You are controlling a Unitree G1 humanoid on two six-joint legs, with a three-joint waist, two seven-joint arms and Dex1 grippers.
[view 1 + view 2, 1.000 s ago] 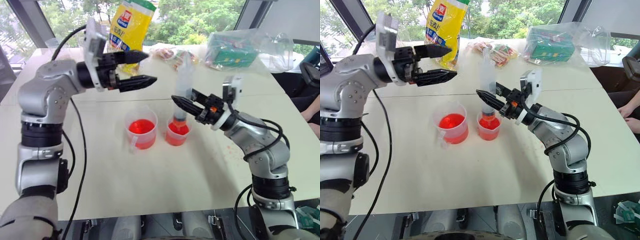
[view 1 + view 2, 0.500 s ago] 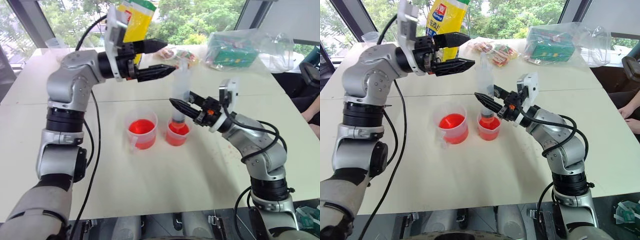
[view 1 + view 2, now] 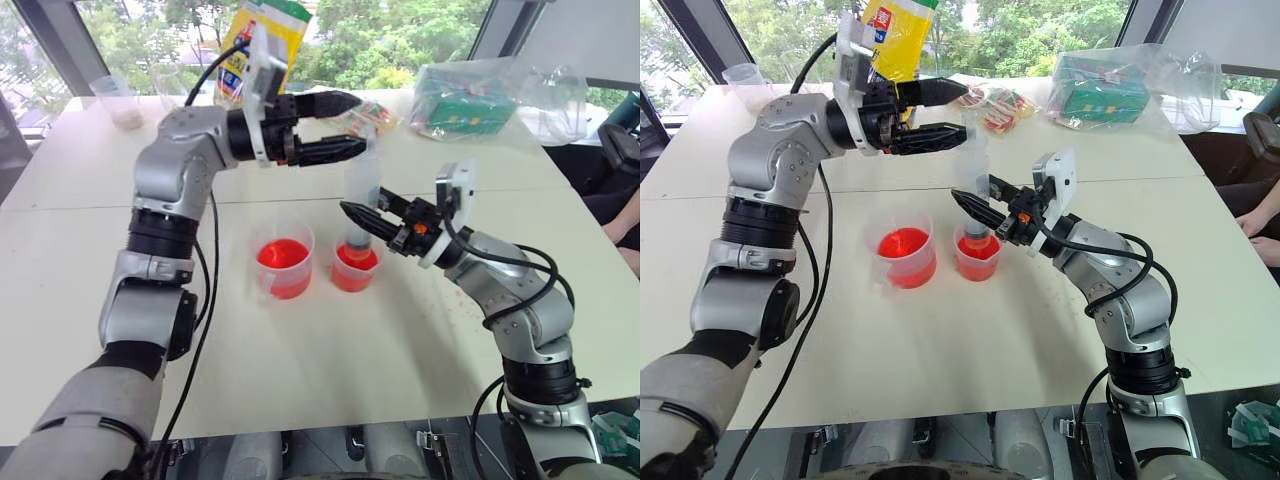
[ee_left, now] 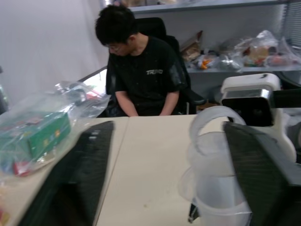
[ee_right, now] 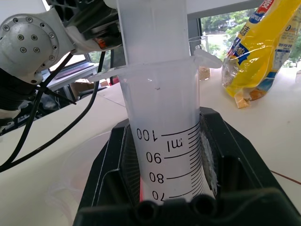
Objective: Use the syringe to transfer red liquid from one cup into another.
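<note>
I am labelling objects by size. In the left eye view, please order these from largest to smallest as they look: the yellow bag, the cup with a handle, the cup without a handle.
1. Yellow bag, though the left arm covers part of it.
2. Cup with a handle.
3. Cup without a handle, which looks only slightly smaller.

Yellow snack bag (image 3: pixel 262 45), bagged green box (image 3: pixel 462 103) (table's far side)

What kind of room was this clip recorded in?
Probably an office or lab workroom: a white table by big windows onto trees, a seated person in a desk chair, and cluttered shelves behind.
</note>
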